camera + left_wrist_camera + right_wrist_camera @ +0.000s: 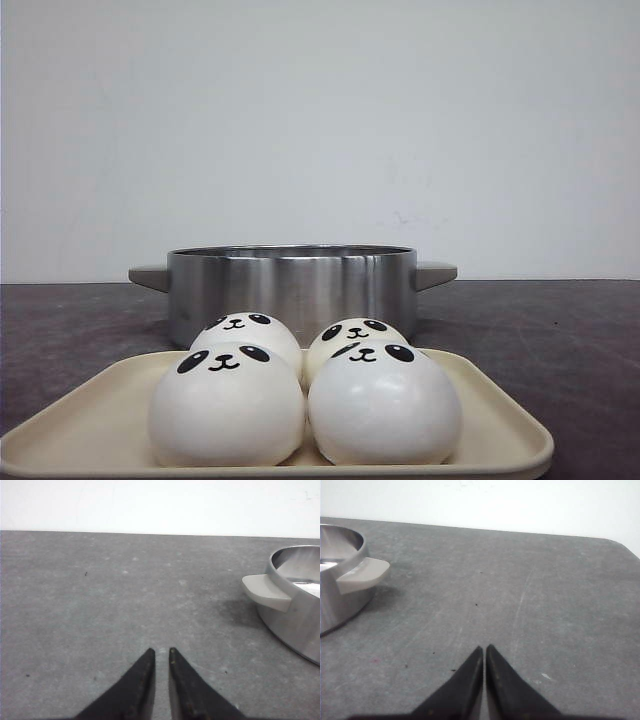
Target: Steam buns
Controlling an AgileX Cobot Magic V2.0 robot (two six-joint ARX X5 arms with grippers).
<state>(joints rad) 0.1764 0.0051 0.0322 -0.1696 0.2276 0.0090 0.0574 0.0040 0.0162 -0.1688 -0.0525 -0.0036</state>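
Several white panda-face buns sit close together on a cream tray (90,425) at the front: front left (226,405), front right (384,402), back left (247,335) and back right (355,338). A steel pot (292,285) with grey side handles stands just behind the tray. My left gripper (161,651) is shut but for a narrow slit, empty, over bare table left of the pot (295,610). My right gripper (484,647) is shut and empty over bare table right of the pot (337,587). Neither gripper shows in the front view.
The dark grey table (560,340) runs to a white wall behind. The pot's handles (265,592) (364,575) stick out sideways toward each gripper. The table's far right corner (620,545) shows in the right wrist view.
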